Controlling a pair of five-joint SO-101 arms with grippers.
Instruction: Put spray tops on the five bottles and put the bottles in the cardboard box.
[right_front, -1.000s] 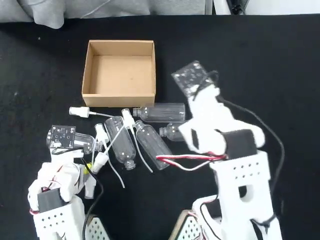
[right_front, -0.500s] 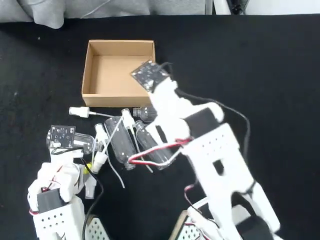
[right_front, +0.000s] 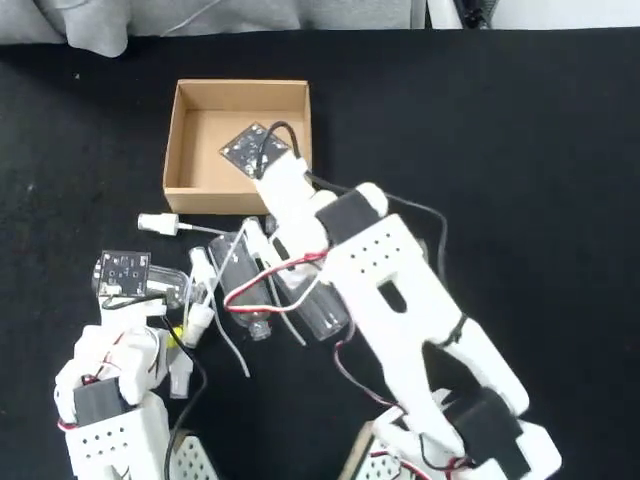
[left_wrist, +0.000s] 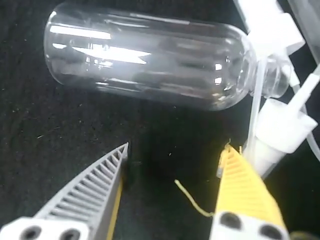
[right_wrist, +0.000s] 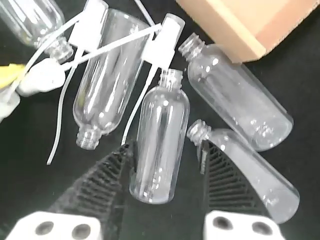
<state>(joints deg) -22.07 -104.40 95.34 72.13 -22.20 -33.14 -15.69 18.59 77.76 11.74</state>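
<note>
Left wrist view gives us the left gripper (left_wrist: 176, 150) with its jaws spread over the black table (left_wrist: 60, 130), a clear bottle (left_wrist: 150, 60) lying on its side just beyond them and a white spray top (left_wrist: 280, 132) beside the yellow jaw. On the right wrist view we see the right gripper (right_wrist: 167, 146) spread either side of an uncapped bottle (right_wrist: 161, 115); farther off lie other bottles (right_wrist: 235, 100), loose spray tops (right_wrist: 160, 42) and a corner of the cardboard box (right_wrist: 240, 20)

White arms (right_front: 400, 290), black servos (right_front: 345, 213); left gripper (left_wrist: 175, 150) yellow-grey.
</note>
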